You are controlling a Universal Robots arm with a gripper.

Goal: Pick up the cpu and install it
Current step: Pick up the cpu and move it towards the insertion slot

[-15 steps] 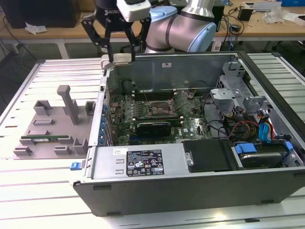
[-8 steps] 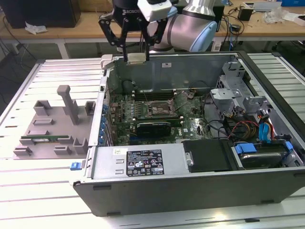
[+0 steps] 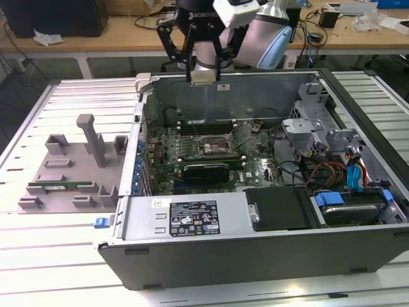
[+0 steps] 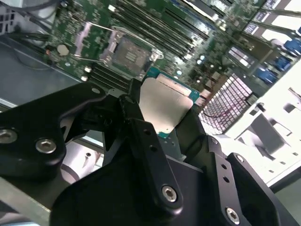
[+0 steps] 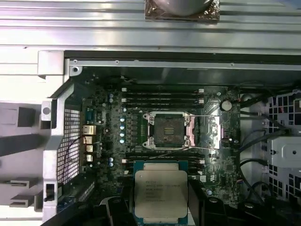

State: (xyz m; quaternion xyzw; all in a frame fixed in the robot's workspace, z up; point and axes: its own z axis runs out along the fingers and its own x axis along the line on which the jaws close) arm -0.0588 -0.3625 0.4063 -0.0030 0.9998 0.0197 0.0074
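My gripper (image 3: 204, 74) hangs above the motherboard in the open computer case (image 3: 192, 220) and is shut on the cpu (image 3: 204, 78), a flat square chip with a silver top and a thin green rim. Both wrist views show the cpu (image 4: 164, 106) (image 5: 161, 190) held flat between the black fingers (image 4: 141, 136). The open socket (image 3: 214, 148) lies on the motherboard well below the chip, its metal frame and lever raised. It appears in both wrist views (image 4: 127, 54) (image 5: 169, 129), empty, with a gap between it and the cpu.
A grey fixture (image 3: 70, 173) on the exterior view's left holds a long green memory stick (image 3: 57, 187). Inside the case are a drive cage (image 3: 313, 125), coloured cables (image 3: 358, 173) and a black box (image 3: 278, 208) at the front. Memory slots (image 5: 162, 96) flank the socket.
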